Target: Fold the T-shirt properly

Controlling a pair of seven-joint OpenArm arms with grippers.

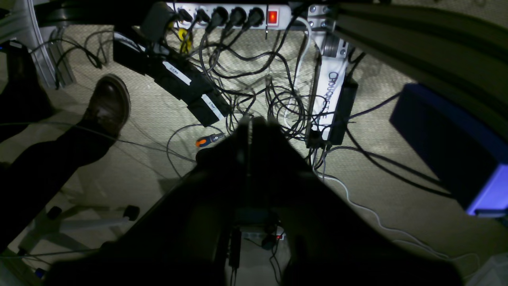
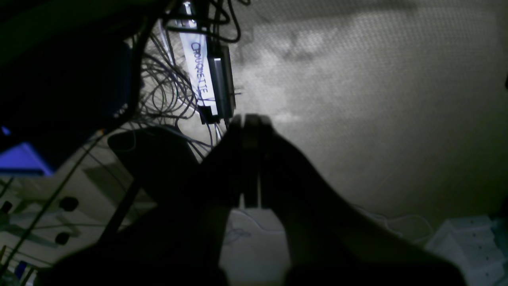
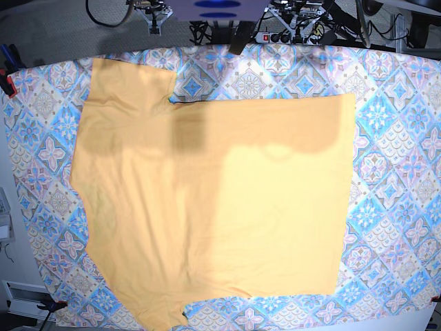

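Yellow T-shirt (image 3: 207, 200) spread flat on the patterned table (image 3: 393, 207), sleeves toward the left edge, left fingers (image 1: 254, 121) pressed together over floor cables (image 1: 278, 103), right fingers (image 2: 251, 119) pressed together over carpet (image 2: 377, 119), both holding nothing

Both claws were black: the left claw (image 1: 254, 123) and right claw (image 2: 250, 121) each tapered from broad bodies to narrow tips.

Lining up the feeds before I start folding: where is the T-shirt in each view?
Base: the T-shirt lies flat across the middle of the tablecloth.
Left wrist: not in it; floor and cables only.
Right wrist: not in it.
Shared landmark: the white lettered strip, in left wrist and right wrist.
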